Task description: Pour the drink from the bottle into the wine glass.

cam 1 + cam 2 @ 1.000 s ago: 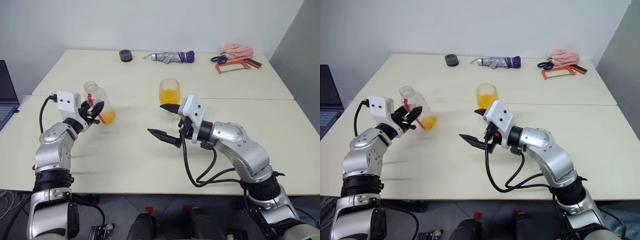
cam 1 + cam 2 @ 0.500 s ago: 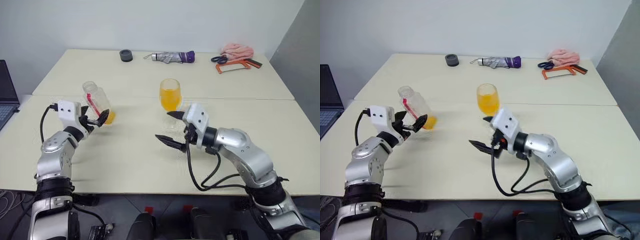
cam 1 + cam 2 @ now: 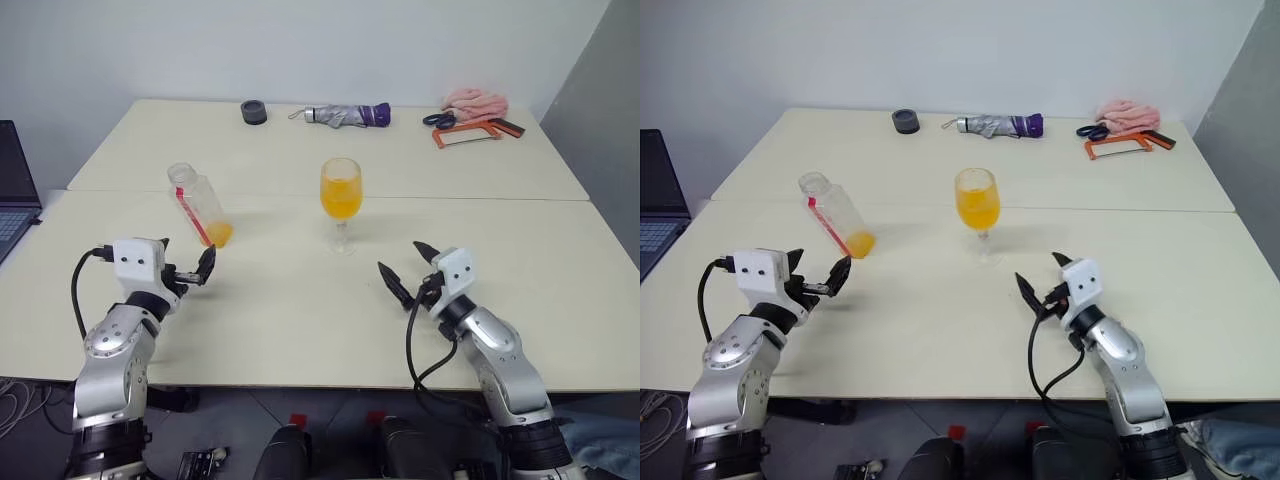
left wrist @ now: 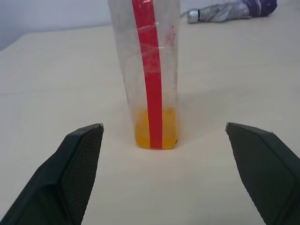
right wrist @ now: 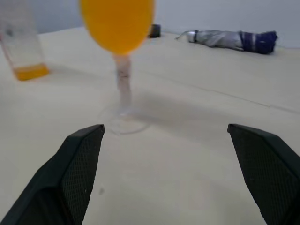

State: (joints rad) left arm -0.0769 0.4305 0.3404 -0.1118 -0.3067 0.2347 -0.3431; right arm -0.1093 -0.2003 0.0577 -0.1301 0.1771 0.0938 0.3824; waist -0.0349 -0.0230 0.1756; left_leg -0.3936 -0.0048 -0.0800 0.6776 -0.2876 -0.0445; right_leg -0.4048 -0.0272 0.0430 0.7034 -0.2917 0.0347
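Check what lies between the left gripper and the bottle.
Nothing: bare table separates the open left gripper from the standing bottle, clearest in the left wrist view.

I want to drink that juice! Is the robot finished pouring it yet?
Pretty much. The wine glass holds most of the orange drink, and the bottle stands on the table with a little left at its bottom. Nothing is in hand: the left end effector and right end effector are both open and clear of them. No pouring looks left.

The bottle point(image 3: 199, 205) stands on the table point(image 3: 280, 310), left of the wine glass point(image 3: 341, 203).
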